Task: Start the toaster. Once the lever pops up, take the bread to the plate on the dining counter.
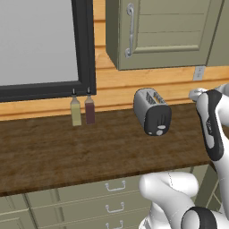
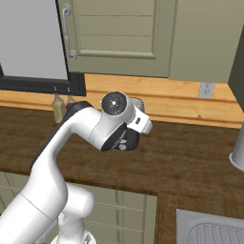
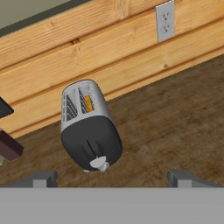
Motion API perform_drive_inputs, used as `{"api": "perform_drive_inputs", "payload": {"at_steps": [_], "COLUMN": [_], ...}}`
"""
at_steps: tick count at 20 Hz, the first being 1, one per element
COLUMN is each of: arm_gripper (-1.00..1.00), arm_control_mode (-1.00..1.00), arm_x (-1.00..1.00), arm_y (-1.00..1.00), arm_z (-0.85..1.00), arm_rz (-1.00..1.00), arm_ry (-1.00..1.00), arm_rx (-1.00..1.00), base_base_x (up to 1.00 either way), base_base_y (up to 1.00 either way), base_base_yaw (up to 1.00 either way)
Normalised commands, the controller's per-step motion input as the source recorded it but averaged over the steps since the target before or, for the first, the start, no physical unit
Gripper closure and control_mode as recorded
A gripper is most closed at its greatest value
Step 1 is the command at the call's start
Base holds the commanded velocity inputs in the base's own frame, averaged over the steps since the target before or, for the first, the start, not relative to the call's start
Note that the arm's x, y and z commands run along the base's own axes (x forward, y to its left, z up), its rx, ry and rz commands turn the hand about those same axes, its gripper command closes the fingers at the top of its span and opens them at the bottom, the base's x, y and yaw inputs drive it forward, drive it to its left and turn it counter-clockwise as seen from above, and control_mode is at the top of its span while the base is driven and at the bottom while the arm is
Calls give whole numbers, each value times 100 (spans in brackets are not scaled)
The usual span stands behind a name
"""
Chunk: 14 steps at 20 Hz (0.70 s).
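Nearest, the claw (image 3: 111, 179) is spread wide and holds nothing; its two dark tips stand well apart above the dark wood surface (image 1: 53, 152), short of the toaster (image 3: 89, 127). The toaster stands on that surface, near the wooden back wall, with its black end panel facing the claw. On that panel sits the lever (image 3: 92, 148), a light grey slider tab, with a light round knob (image 3: 99, 163) just below it. The bread (image 3: 89, 103) rests in one slot, a golden edge showing at the top.

Handling, as a judgement: the lever is small, rigid and likely spring-loaded; press it from above with one fingertip, clear of the knob. The toaster appears light and may slide under a sideways push. The bread is light, stiff and brittle; pinch its flat faces across the exposed top edge.

Farther left, two bottles (image 1: 82, 112) stand against the wall; an outlet (image 3: 165, 21) is mounted above.
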Motion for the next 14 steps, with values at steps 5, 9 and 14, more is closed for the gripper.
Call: {"api": "perform_drive_inputs", "payload": {"at_steps": [5,9,14], "arm_gripper": [-100,-100,-100], "arm_control_mode": [-100,-100,-100], "arm_x": [0,0,0], "arm_y": [0,0,0], "arm_z": [0,0,0], "arm_rz": [0,0,0], "arm_ry": [0,0,0], "arm_rx": [0,0,0], "base_base_x": [0,0,0], "base_base_y": [0,0,0], "base_base_yaw": [0,0,0]}}
